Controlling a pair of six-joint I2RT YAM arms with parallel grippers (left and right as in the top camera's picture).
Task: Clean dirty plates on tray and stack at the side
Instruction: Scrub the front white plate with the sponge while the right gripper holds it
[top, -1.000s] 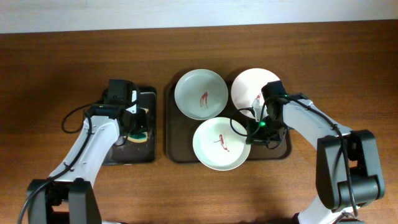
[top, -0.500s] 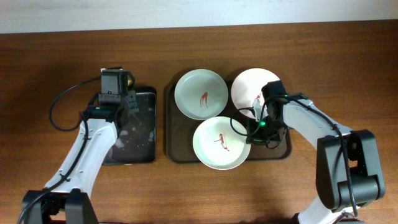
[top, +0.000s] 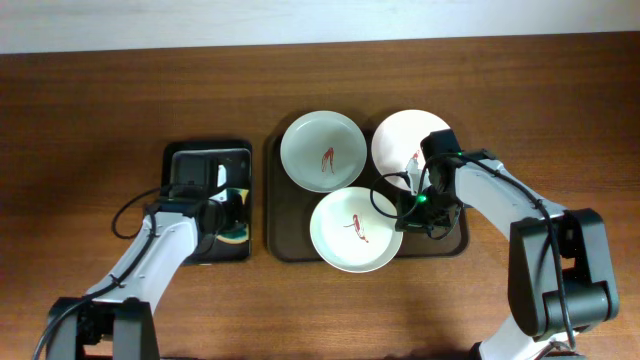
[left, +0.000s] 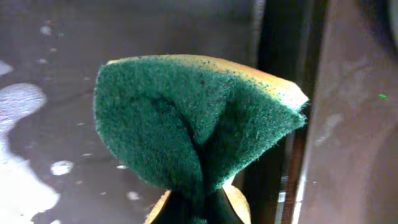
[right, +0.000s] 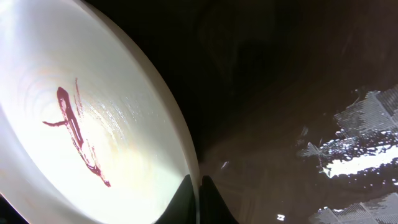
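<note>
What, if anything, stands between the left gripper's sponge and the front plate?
Nothing visible. The left gripper holds the sponge over the right edge of the black tray. Only low tray rims and bare brown tray floor lie between it and the front plate, whose right rim the right gripper pinches.

From above, the right arm (top: 490, 190) covers the pink plate (top: 395, 140) at its 5 o'clock edge. The left arm (top: 160, 245) covers most of the sponge (top: 236, 234). In the right wrist view, the bottom plate (right: 93, 124) runs off at 9 o'clock.
</note>
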